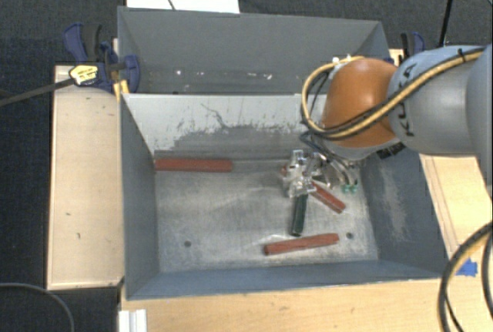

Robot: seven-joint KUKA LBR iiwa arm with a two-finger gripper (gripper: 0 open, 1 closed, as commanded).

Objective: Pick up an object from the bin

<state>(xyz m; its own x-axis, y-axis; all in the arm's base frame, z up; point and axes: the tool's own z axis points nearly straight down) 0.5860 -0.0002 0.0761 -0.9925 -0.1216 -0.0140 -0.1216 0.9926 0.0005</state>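
Four loose things lie on the scuffed floor of the grey metal bin. Nearest the claw is a dark green-black cylindrical stick, right of the floor's centre. It lies nearly upright in the frame, with its upper end meeting the claw's metal tip. The claw stands low in the bin, directly over that upper end. Whether it is spread, pressed together or pinching the stick cannot be told from this angle.

Just right of the claw, a short reddish-brown flat piece lies slanted, dropping toward the lower right. It is close beside the stick, though contact cannot be judged. Below both, near the bin's front wall, a reddish-brown flat bar lies almost level, its right end a little higher. The stick's lower end stops just short of it. Well apart, at the left of the floor along the foot of the back wall, a longer reddish-brown flat bar lies level.

Above the claw, the rounded orange wrist cover is ringed by yellow and black cables. The grey arm comes in from the right of the frame. Dark letters run down the arm's shell beside the cover; only what seems to be "KU" can be made out.
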